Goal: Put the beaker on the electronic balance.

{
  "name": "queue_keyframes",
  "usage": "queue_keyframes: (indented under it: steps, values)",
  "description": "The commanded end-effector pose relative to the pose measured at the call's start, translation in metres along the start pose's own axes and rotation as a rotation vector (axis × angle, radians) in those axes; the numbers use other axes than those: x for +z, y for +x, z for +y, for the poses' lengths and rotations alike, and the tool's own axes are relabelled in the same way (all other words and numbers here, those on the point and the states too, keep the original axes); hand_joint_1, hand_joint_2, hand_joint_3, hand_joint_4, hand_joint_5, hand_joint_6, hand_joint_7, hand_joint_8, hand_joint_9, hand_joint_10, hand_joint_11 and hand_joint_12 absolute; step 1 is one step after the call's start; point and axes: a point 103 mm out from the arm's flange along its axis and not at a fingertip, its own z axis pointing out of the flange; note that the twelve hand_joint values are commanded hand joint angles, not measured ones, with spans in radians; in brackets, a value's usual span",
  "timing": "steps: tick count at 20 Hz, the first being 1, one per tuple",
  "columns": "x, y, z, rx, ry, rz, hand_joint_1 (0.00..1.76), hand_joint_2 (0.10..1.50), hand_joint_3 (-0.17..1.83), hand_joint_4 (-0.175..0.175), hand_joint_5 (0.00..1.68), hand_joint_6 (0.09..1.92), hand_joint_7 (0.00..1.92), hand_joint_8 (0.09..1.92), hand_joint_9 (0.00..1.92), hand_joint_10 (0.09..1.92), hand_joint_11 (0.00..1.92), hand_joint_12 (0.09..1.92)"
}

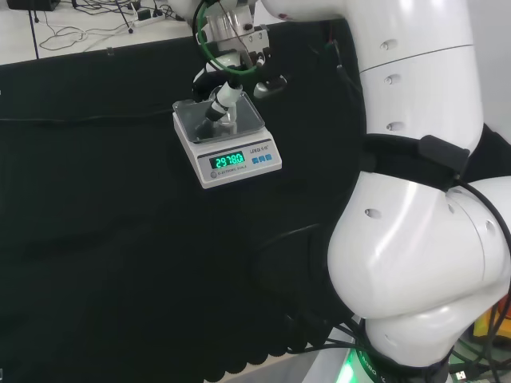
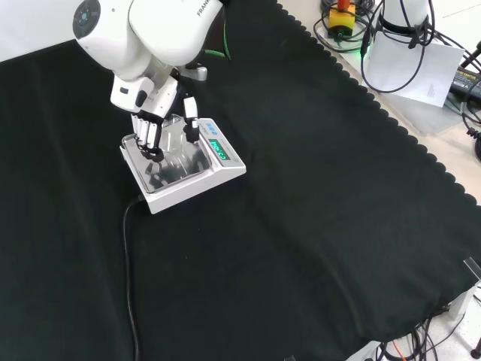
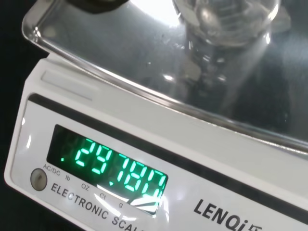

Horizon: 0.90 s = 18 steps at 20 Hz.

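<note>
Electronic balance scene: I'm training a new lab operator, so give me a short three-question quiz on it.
1. True or false: the beaker stands on the cloth beside the electronic balance.
2. In the front view, the hand comes at the balance from: A) the view's top, B) the view's bottom, C) the view's right.
3. Fill in: the balance's display is ____ (lit or dark).

Key: 1 false, it is on the steel pan; 2 A; 3 lit.
</note>
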Motion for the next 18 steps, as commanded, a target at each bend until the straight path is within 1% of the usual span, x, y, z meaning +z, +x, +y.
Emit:
queue_keyframes:
  steps: [1,2,3,4,5,6,7,8,10,12,15,18]
  values:
    - [-0.008,0.001,0.005,0.015,0.077,-0.033,0.8,0.84,-0.17,0.022,0.3,0.5,0.2,0.67,0.28,0.76,0.34,1.39]
    - [-0.009,0.0,0.005,0.01,0.087,-0.023,0.77,0.83,-0.17,0.03,0.25,0.44,0.12,0.62,0.15,0.67,0.18,1.4]
    - [-0.01,-0.001,0.005,0.007,0.093,-0.01,0.75,0.82,-0.16,0.037,0.21,0.36,0.06,0.53,0.08,0.47,0.09,1.27]
    - [-0.011,-0.002,0.004,0.009,0.103,0.002,0.72,0.8,-0.15,0.047,0.14,0.26,0.04,0.37,0.04,0.27,0.04,1.02]
    - [-0.013,-0.003,0.004,0.012,0.103,0.005,0.68,0.79,-0.14,0.057,0.08,0.15,0.02,0.21,0.02,0.14,0.02,0.67]
    - [-0.015,-0.003,0.003,0.015,0.115,0.01,0.63,0.77,-0.13,0.067,0.04,0.09,0.01,0.11,0.01,0.09,0.01,0.37]
    - [-0.017,-0.004,0.003,0.022,0.124,0.009,0.57,0.75,-0.13,0.075,0.02,0.09,0.0,0.09,0.0,0.09,0.0,0.19]
    - [-0.018,-0.005,0.002,0.024,0.139,0.019,0.5,0.73,-0.13,0.082,0.01,0.09,0.0,0.09,0.0,0.09,0.0,0.09]
    - [-0.02,-0.007,0.001,0.024,0.145,0.03,0.39,0.7,-0.13,0.091,0.0,0.09,0.0,0.09,0.0,0.09,0.0,0.09]
    - [-0.022,-0.009,-0.001,0.03,0.149,0.028,0.34,0.67,-0.13,0.095,0.0,0.09,0.0,0.09,0.0,0.09,0.0,0.09]
    - [-0.026,-0.01,-0.008,0.033,0.125,0.031,0.31,0.65,-0.14,0.097,0.0,0.09,0.0,0.09,0.0,0.09,0.0,0.09]
    - [-0.041,-0.012,-0.021,0.054,0.096,0.002,0.31,0.64,-0.14,0.098,0.0,0.09,0.0,0.09,0.0,0.09,0.0,0.09]
